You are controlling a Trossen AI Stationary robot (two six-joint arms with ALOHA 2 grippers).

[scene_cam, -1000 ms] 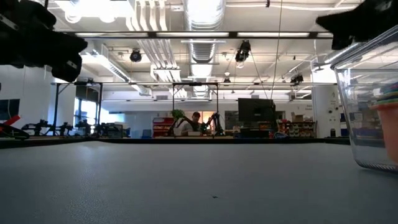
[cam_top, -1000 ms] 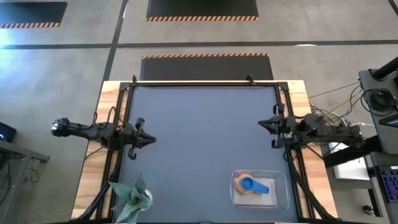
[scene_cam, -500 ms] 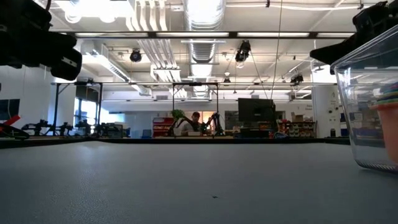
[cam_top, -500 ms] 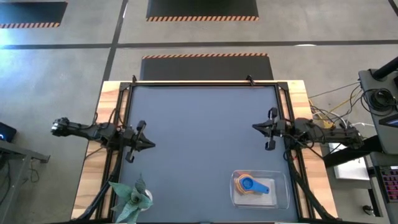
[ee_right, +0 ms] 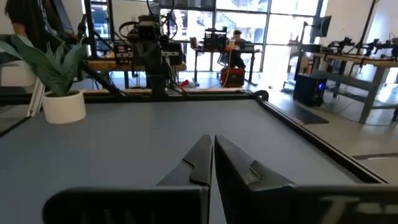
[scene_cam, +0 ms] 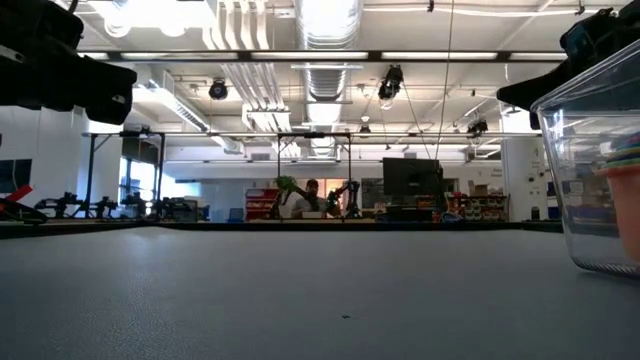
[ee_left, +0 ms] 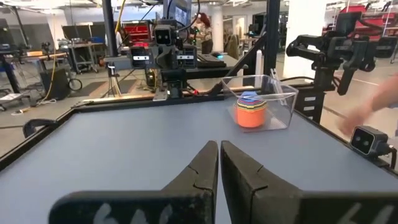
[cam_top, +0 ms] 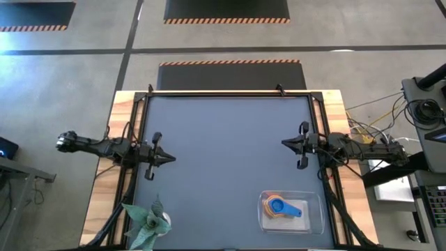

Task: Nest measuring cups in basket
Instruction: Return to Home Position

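Note:
The clear basket (cam_top: 317, 217) stands near the table's near right corner. Inside it the measuring cups (cam_top: 279, 207) sit stacked one in another, an orange one outermost and a blue one with its handle on top. The stack also shows in the left wrist view (ee_left: 251, 111) and at the low view's right edge (scene_cam: 622, 190). My left gripper (cam_top: 172, 159) is shut and empty at the table's left side. My right gripper (cam_top: 283, 143) is shut and empty at the table's right side. Both hover above the table, far from the basket.
A potted plant in a white pot (cam_top: 148, 222) stands at the table's near left corner and shows in the right wrist view (ee_right: 61, 102). The grey table top (cam_top: 226, 139) lies bare between the arms. A person sits in the room far behind (scene_cam: 312, 192).
My right gripper has moved a little toward the table's middle and near edge, then slowed. My left gripper has barely moved. The basket and the cups have kept still.

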